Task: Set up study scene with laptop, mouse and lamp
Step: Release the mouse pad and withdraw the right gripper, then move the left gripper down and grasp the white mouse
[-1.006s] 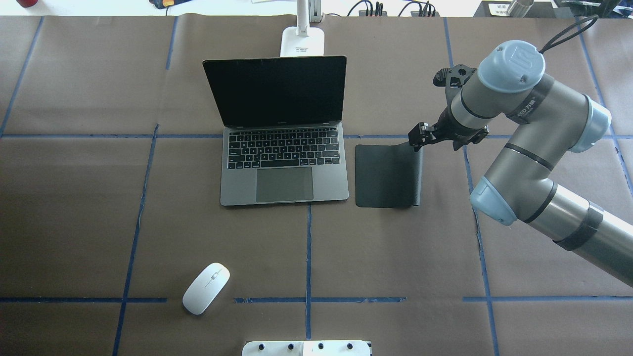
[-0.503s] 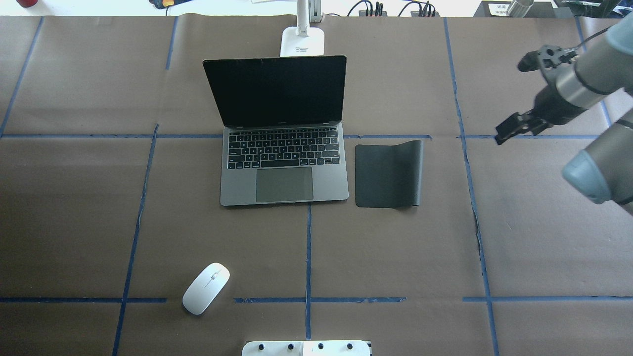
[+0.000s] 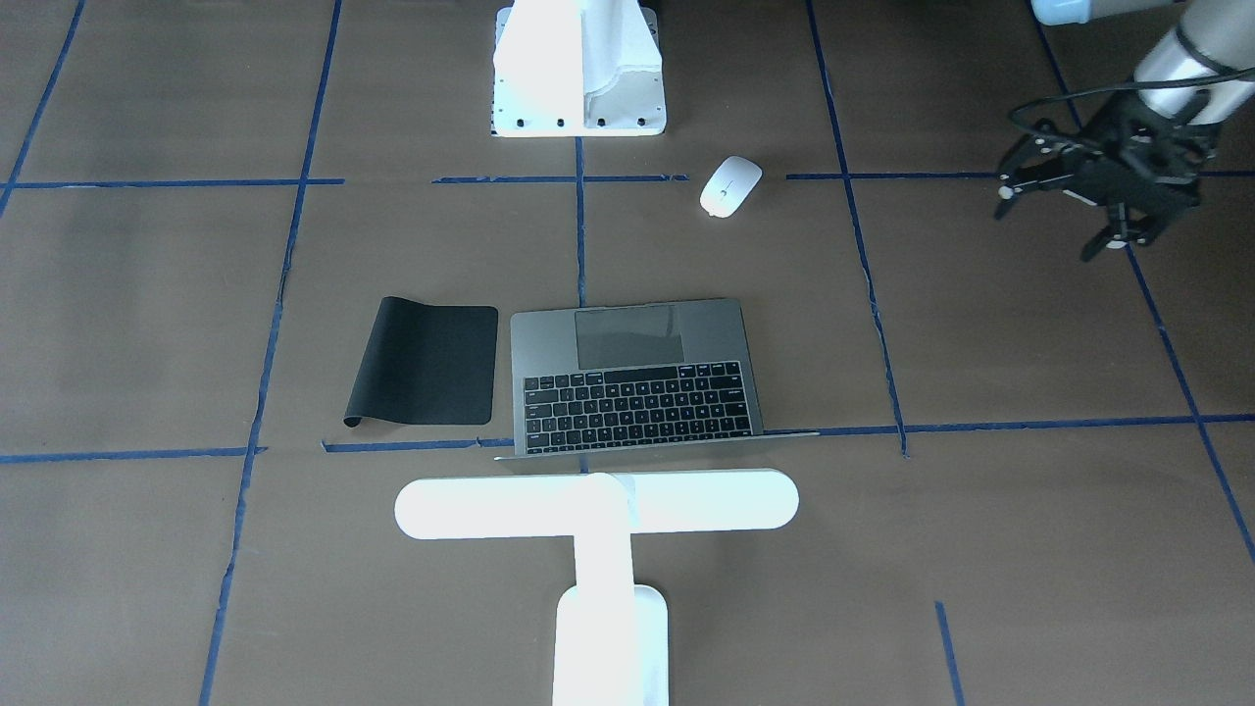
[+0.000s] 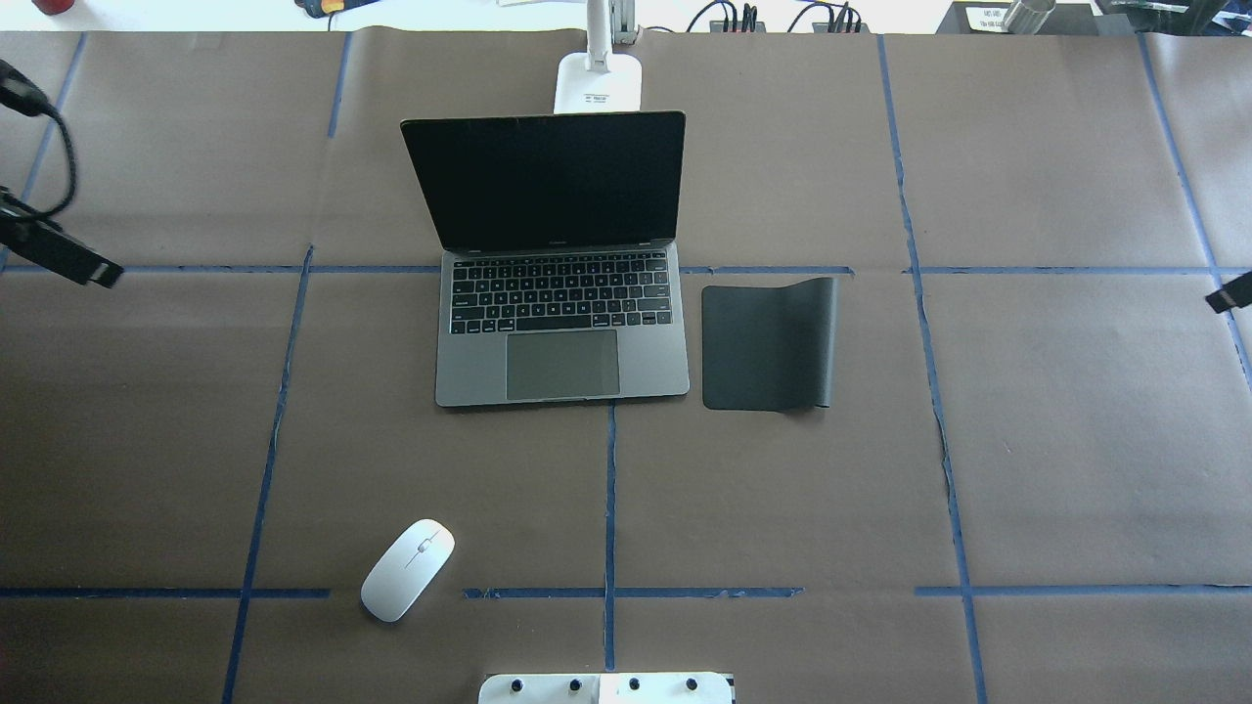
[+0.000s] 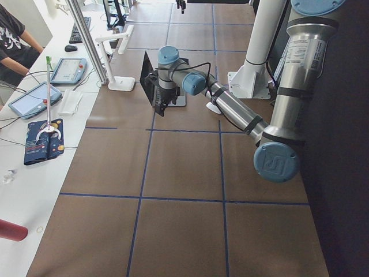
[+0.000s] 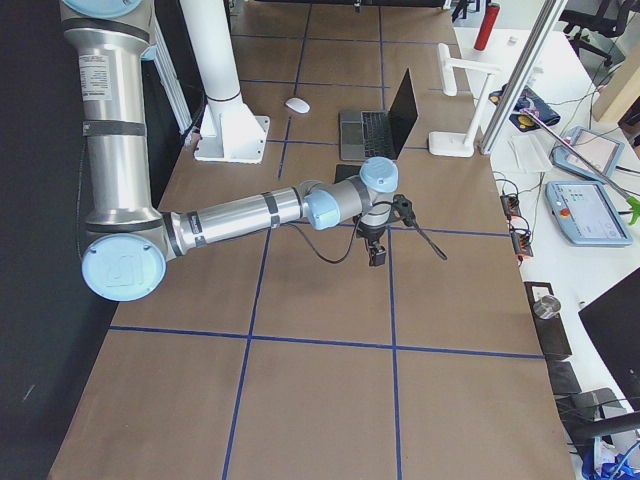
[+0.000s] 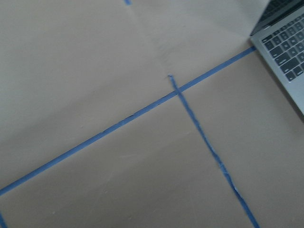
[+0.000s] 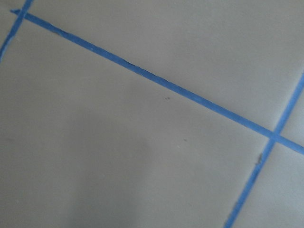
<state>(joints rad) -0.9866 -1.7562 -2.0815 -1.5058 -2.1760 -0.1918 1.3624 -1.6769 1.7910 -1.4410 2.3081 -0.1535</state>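
Note:
The laptop (image 4: 562,332) stands open at the table's middle, its screen dark; a corner of its keyboard shows in the left wrist view (image 7: 285,52). Behind it rises the white lamp (image 3: 596,503), its base (image 4: 599,83) at the far edge. The white mouse (image 4: 407,570) lies alone near the robot's side, left of centre. My left gripper (image 3: 1012,169) hovers above the table's left part, far from the mouse, its fingers spread and empty. Only the tip of my right gripper (image 4: 1230,291) shows at the right edge; it is open.
A black mat (image 4: 768,342) lies flat just right of the laptop, its right edge slightly curled. The white robot mount (image 3: 578,69) stands at the near edge. A person (image 5: 14,40) sits at a side bench with tablets beyond the table's far edge.
My right arm has pulled away from the mat's far right corner and out to the right edge. My left gripper has come into view at the left edge. Laptop, mouse, lamp and mat have not moved.

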